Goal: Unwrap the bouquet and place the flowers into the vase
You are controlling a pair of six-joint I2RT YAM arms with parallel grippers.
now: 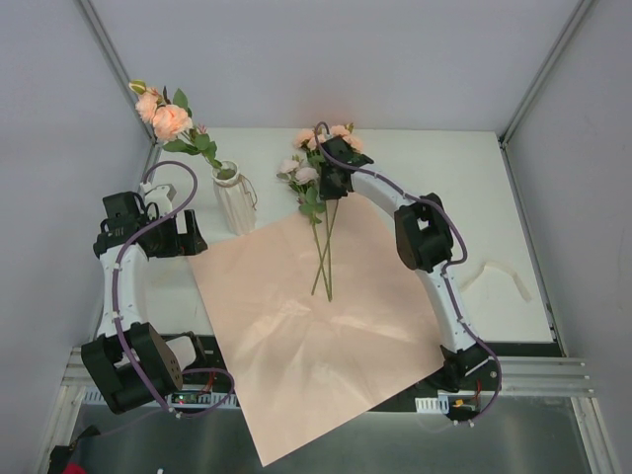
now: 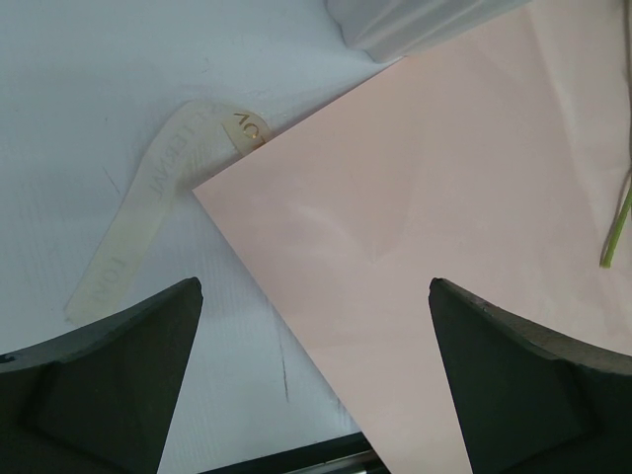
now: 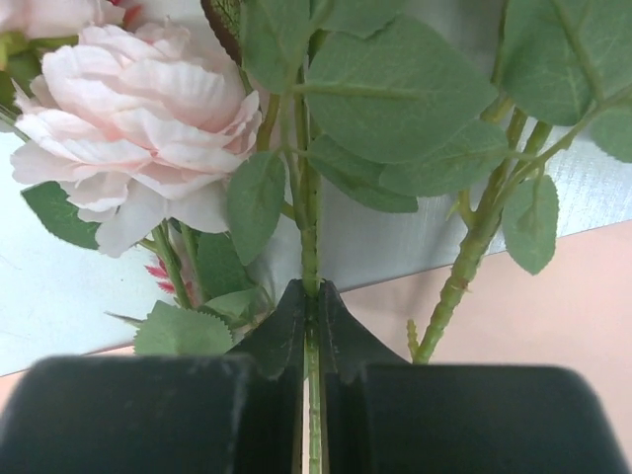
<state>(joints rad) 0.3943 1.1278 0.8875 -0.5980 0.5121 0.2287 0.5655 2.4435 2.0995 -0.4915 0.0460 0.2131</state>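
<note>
Pink paper (image 1: 316, 346) lies flat beside the vase (image 1: 235, 202); just right of the vase, the right hand (image 3: 311, 296) clenches one flower stem (image 3: 308, 227). Lifting could snag the neighbouring stem (image 3: 464, 267). Left hand (image 2: 316, 286) gapes, released.

A small white ceramic vase (image 1: 235, 202) with thin dark lines stands at the far left corner of a flat pink paper sheet (image 1: 316, 346). A leafy stem of peach roses (image 1: 163, 117) occupies its narrow neck, leaning back-left. The left end effector (image 2: 316, 286), jaws wide, crowds the vase's left side. A strip of open white desk (image 1: 272, 168) separates the vase from the long-stemmed pink and peach roses (image 1: 306, 175). Their leaves and blooms press around the right end effector (image 3: 311, 301), which is closed on one stem. Right of that arm the desk lies open save for a cream ribbon strip (image 1: 499, 275).
</note>
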